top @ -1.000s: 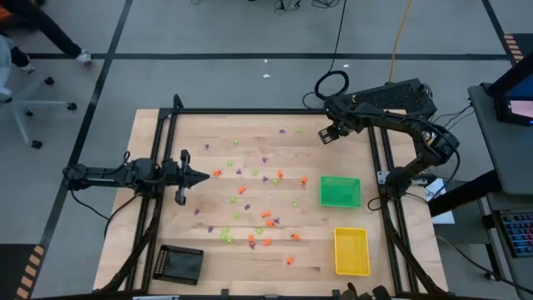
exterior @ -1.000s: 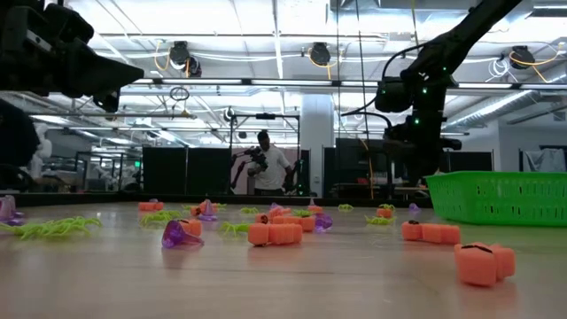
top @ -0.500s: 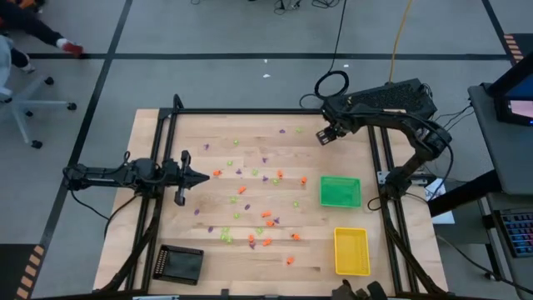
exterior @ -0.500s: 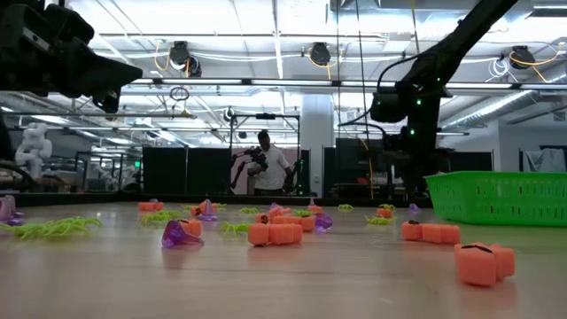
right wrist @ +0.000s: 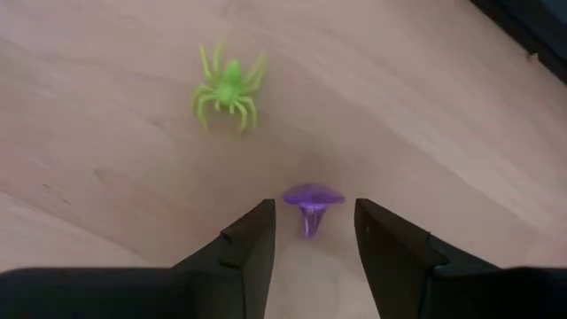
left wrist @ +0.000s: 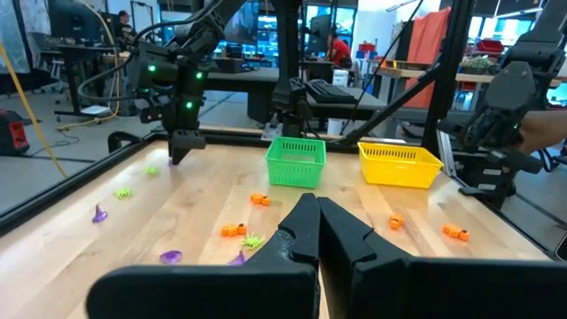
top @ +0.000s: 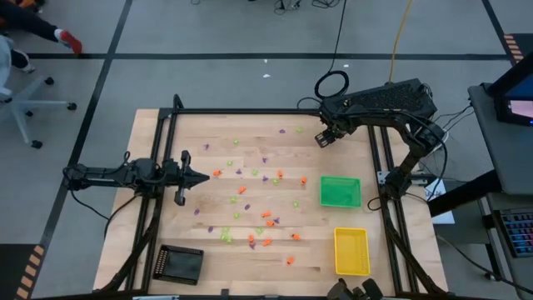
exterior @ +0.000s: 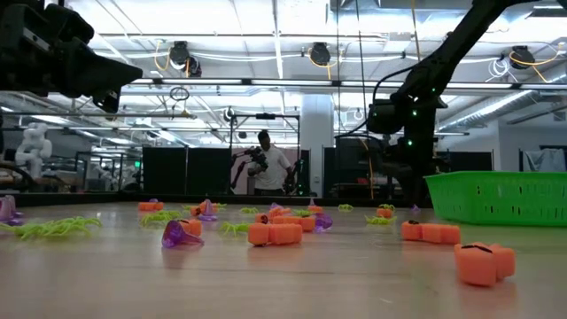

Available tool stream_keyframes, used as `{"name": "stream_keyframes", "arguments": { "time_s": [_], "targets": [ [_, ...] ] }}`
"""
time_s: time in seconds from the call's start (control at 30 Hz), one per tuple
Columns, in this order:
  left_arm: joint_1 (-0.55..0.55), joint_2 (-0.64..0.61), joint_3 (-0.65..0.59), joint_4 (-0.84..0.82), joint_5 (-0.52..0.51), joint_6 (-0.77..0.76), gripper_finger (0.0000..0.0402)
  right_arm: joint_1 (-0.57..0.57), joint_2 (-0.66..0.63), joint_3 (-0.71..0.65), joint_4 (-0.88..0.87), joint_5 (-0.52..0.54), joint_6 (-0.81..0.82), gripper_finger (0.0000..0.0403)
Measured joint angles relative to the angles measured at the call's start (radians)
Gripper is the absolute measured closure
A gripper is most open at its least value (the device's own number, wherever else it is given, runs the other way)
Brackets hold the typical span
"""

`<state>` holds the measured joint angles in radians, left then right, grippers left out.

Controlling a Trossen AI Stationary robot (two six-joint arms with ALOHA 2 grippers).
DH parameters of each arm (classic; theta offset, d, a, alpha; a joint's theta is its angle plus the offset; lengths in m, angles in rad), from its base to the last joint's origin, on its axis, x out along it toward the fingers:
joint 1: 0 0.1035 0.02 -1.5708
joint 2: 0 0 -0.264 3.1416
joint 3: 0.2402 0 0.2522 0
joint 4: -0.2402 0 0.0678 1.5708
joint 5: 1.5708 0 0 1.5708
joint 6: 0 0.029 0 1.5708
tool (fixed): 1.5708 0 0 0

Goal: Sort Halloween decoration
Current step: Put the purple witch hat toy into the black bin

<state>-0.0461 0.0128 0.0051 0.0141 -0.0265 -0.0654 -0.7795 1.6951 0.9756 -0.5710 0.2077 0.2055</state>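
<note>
Right end effector [top: 325, 137] hovers over the table's far edge near purple trinkets [top: 291, 130].

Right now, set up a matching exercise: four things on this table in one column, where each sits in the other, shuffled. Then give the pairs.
Things:
1. green tray
2. yellow tray
3. black tray
4. purple trinket

Places:
A. near corner on the left arm's side
B. between the open fingers of the right claw, beside a green spider
C. right side, mid-table
D. near edge, right side

Pairs: 1-C, 2-D, 3-A, 4-B
</note>
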Motion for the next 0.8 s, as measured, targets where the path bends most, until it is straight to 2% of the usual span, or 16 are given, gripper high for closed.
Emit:
{"name": "stream_keyframes", "arguments": {
  "time_s": [0.8],
  "targets": [
    [0.0,0.0,0.0,0.015,-0.001,0.021,0.0402,0.002,0.061,0.003,-0.019,-0.03,-0.031,0.0261]
  ]
}}
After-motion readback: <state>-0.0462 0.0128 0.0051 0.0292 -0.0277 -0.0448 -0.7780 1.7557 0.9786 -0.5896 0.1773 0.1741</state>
